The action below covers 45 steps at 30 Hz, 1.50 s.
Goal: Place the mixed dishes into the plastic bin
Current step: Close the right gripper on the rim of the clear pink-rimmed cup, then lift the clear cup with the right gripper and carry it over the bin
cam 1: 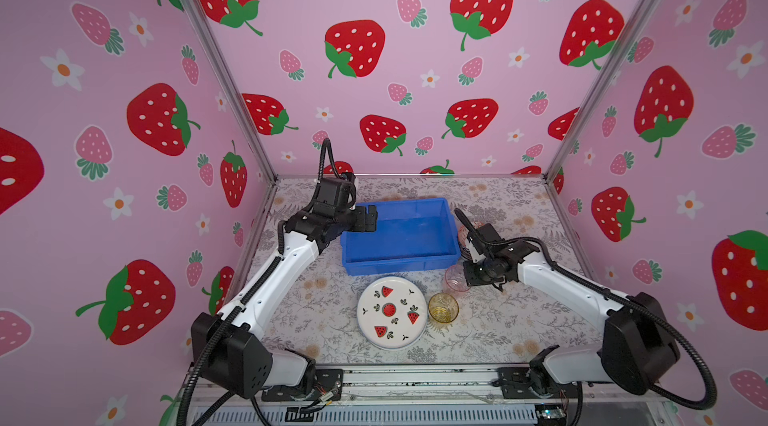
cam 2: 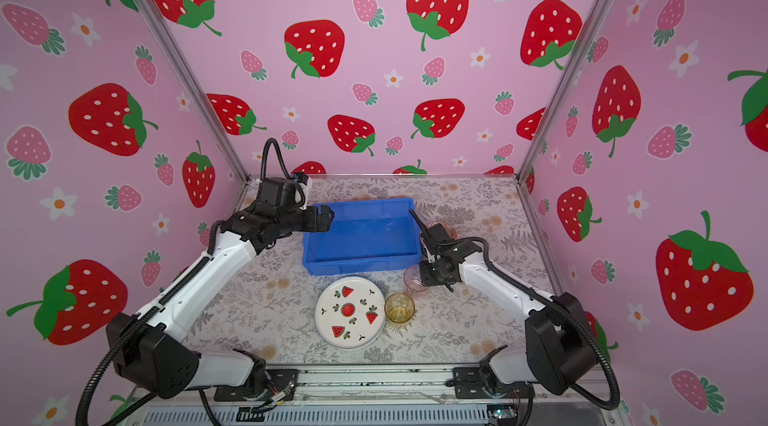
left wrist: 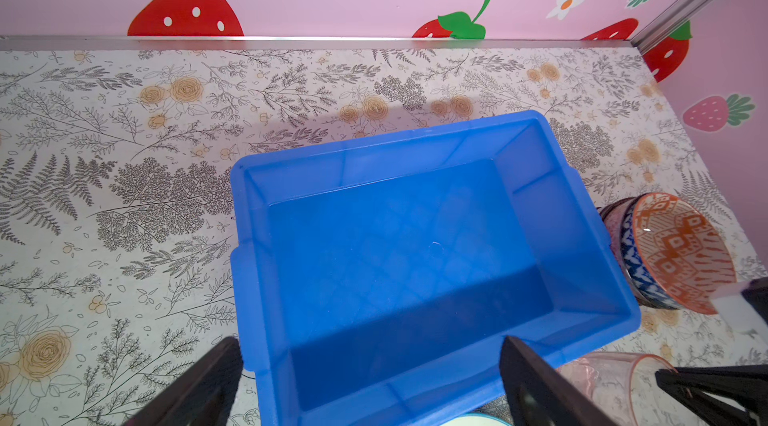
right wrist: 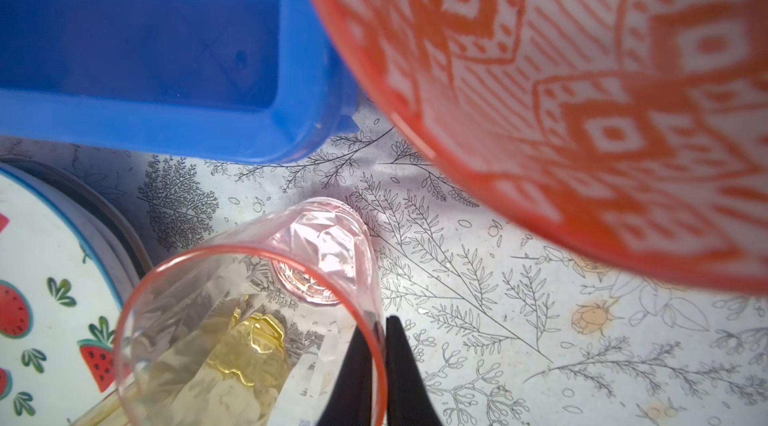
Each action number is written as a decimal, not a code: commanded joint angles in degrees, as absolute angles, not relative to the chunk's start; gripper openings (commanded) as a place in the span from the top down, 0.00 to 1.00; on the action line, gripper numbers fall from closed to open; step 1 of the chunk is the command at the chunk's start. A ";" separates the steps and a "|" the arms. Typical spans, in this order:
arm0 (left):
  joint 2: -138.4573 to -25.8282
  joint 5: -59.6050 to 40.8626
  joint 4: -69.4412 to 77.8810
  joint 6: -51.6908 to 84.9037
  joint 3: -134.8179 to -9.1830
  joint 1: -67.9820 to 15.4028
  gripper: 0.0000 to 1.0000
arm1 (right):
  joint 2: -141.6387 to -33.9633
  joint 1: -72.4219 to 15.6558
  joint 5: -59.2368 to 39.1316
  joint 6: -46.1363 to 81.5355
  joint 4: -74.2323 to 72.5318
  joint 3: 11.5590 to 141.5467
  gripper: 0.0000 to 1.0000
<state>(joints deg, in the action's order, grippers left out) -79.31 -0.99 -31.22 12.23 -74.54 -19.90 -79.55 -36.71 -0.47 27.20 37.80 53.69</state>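
Mixed dishes point(cam 1: 392, 312) stood outside the blue bin point(cam 1: 399, 264): nearest, the watermelon plate point(cam 2: 350, 313), with the yellow tumbler point(cam 1: 443, 308) beside it. Behind, the right gripper point(right wrist: 381, 345) pinched the rim of the pink tumbler point(right wrist: 324, 245). Farther, the left gripper point(cam 1: 368, 218) hung wide open over the bin's left end, and stacked bowls point(left wrist: 673, 253) sat at its right.

Blue bin point(cam 1: 399, 237) mid-table; watermelon plate point(cam 1: 392, 312), amber tumbler point(cam 1: 443, 308), pink tumbler point(cam 1: 454, 279) near its front; nested bowls point(left wrist: 681, 249), perhaps three, beside it.

Before the bin point(cam 1: 399, 265) lies the plate point(cam 1: 392, 312), a tumbler point(cam 1: 443, 308) right of it, bowls point(left wrist: 681, 249) right of the bin.
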 commanded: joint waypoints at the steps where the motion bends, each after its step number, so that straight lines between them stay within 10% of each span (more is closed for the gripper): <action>1: -79.78 -0.33 -32.34 11.74 -75.05 -20.14 0.01 | -80.09 -37.00 0.09 26.48 39.80 56.30 0.94; 22: -80.24 1.38 -33.95 12.34 -76.23 -20.03 0.01 | -82.40 -37.09 -3.54 15.82 65.53 81.50 1.00; 45: -78.81 5.45 -34.43 11.48 -76.11 -19.88 0.01 | -115.71 -35.96 7.92 12.80 62.78 120.82 1.00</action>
